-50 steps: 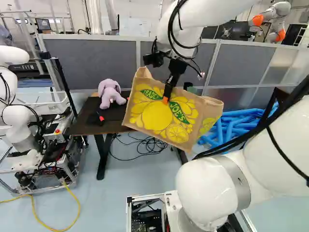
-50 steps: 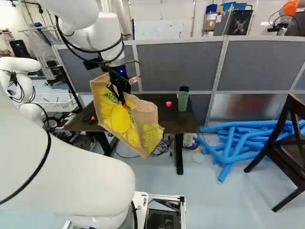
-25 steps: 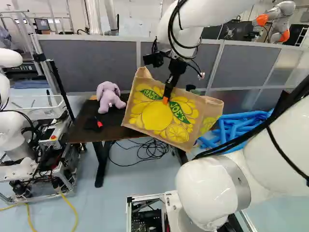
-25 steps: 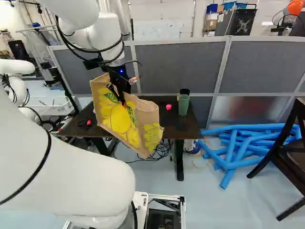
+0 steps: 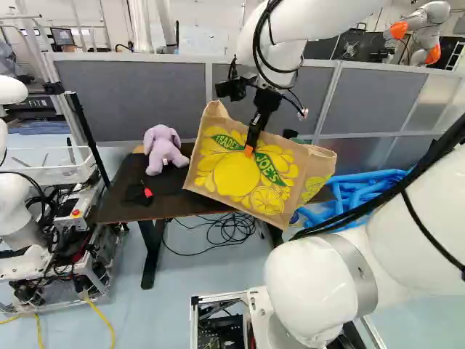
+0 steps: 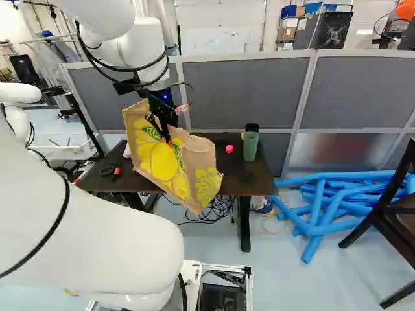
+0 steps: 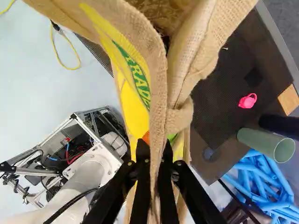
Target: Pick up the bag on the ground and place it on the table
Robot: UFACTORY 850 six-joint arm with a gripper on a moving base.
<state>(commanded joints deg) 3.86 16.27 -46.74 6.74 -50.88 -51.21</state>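
Note:
The gripper holds the tan burlap bag with yellow fruit print in the air, tilted, in front of the dark table. In the wrist view, both fingers of the gripper pinch one side of the bag from two sides, while its mouth gapes ahead of them. Part of the tabletop is hidden behind the bag in both base views; the table stretches past it on either side.
On the table are a purple plush toy, a green cup, a pink item and a red-and-black tool. Blue tubes and a dark chair stand right. Another robot is at the left; grey partitions stand behind.
The base has moved nearer to the table, turning slightly, so the scene has shifted in both base views. Arm and bag keep their pose against the joint at the foot, the bag still held.

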